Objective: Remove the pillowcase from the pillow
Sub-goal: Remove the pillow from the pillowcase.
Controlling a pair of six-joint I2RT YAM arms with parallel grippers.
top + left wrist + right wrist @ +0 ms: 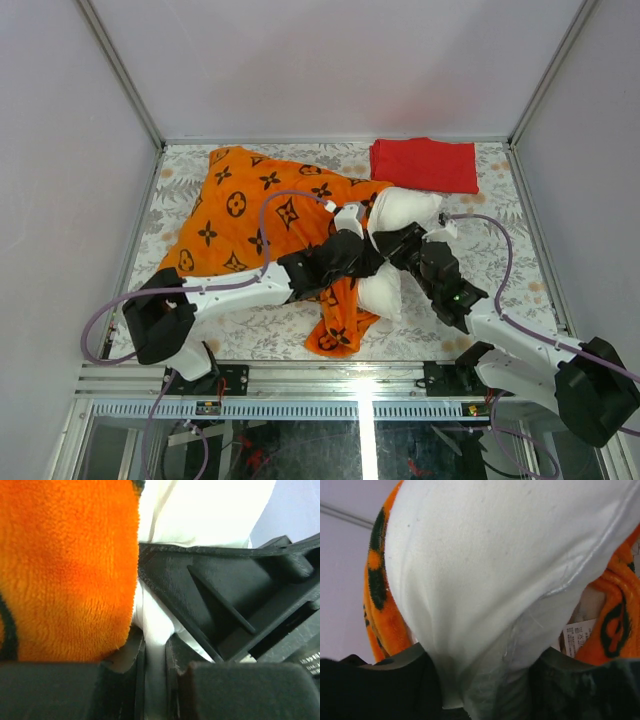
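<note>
Heads up, both things here are soft and light, so nothing is going to fight you on weight. The pillowcase (240, 220) is fuzzy fleece, limp and a bit grabby, so I'd expect it to drag on the pillow (405, 208) rather than slide off clean. The pillow looks squashy and will just deform if you only pinch a little of it. I'd hold the case at its open hem, right where the white pokes out, and take the pillow by a fat bunch of its bare end. Most of the case lies spread over the left and middle of the table. The pillow's bare end sticks out on the right, just in front of the red cloth (425, 163), and another white bulge shows toward the near edge. Both grippers meet right at that mouth. Your left gripper (155, 680) has its jaws nearly together with a thin fold of white pillow cloth in the slot. The orange edge lies against one finger, and I can't tell if any of it is in the pinch too. Your right gripper (480, 690) has its jaws well apart but pressed into a thick wad of pillow from both sides, which reads as a grip, with orange hanging just beside it on both sides.
</note>
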